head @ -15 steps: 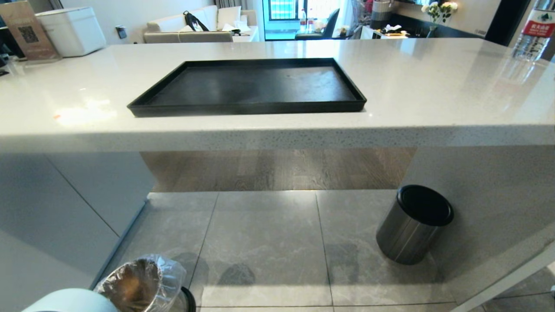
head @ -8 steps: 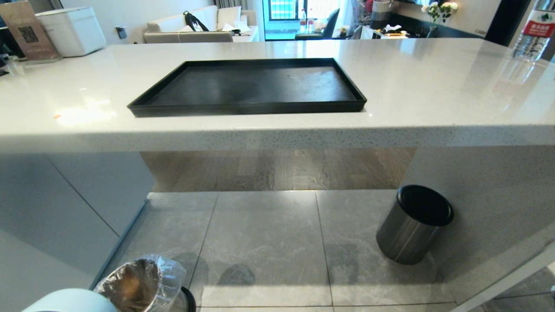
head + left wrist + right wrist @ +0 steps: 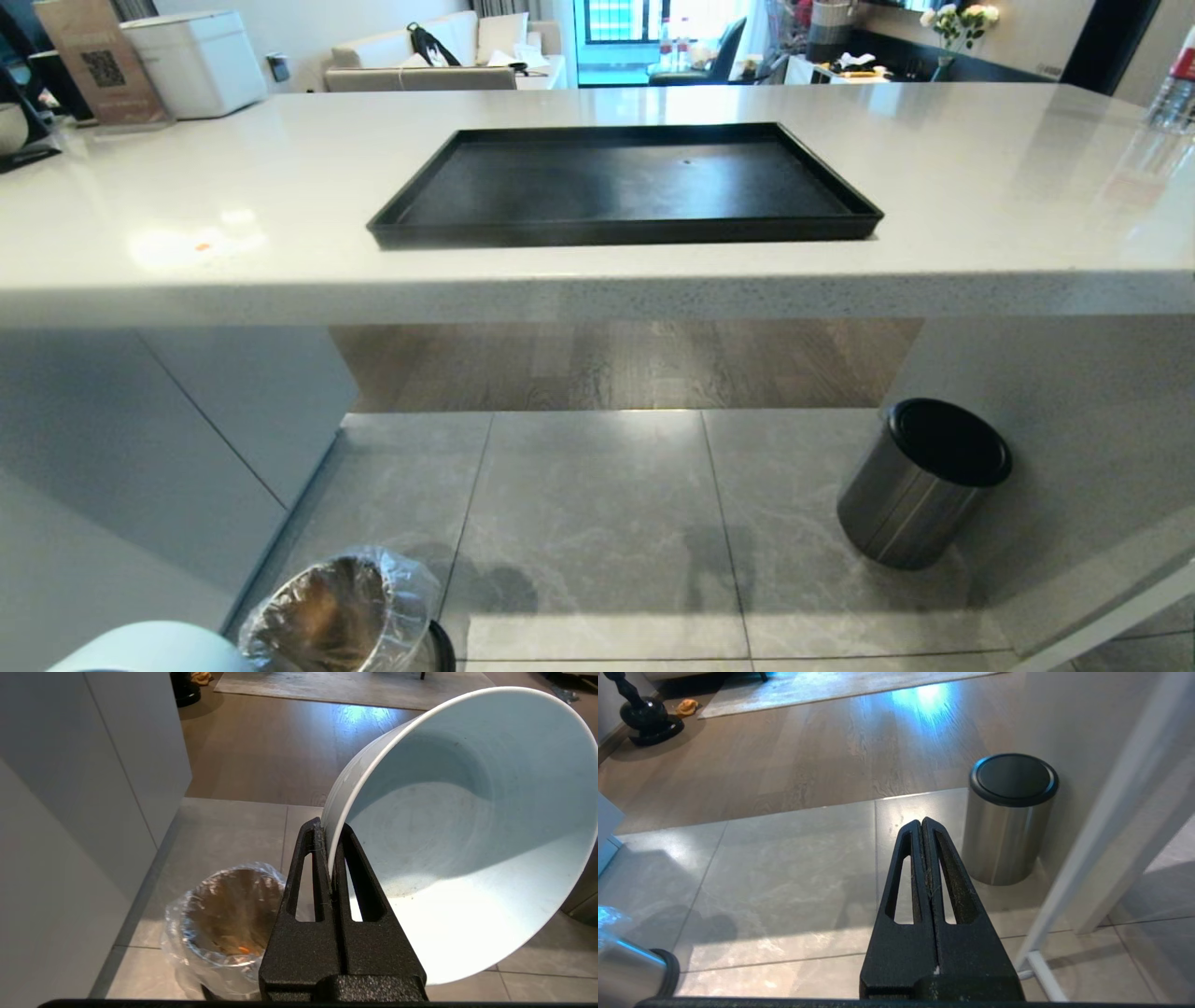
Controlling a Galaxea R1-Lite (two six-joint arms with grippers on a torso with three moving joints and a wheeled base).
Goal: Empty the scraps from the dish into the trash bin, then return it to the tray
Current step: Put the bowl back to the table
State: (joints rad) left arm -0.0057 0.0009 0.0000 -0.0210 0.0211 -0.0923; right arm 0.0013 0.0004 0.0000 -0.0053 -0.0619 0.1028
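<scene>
Everything in the head view has slid to the right since a moment ago, tray, counter and bins all together, so the camera has moved left and the things have stayed put; the tray lies bare on the white counter.

The left gripper pinches the rim of the dish between its two thin fingers, high above the floor and the trash bin; the dish is tipped on its side and looks clean inside; a bit of orange scraps sits in the bin's bag, so the dumping looks done.

The right gripper hangs high above the floor with its fingers pressed together and nothing in them, with the steel cylinder down below.

The dish looks hard, smooth and slippery, light enough for a rim pinch, but it could break if it fell; I think the thin wall at the rim is the right place to hold, squeezed tight, and it should be moved slowly over and down to the tray.
</scene>
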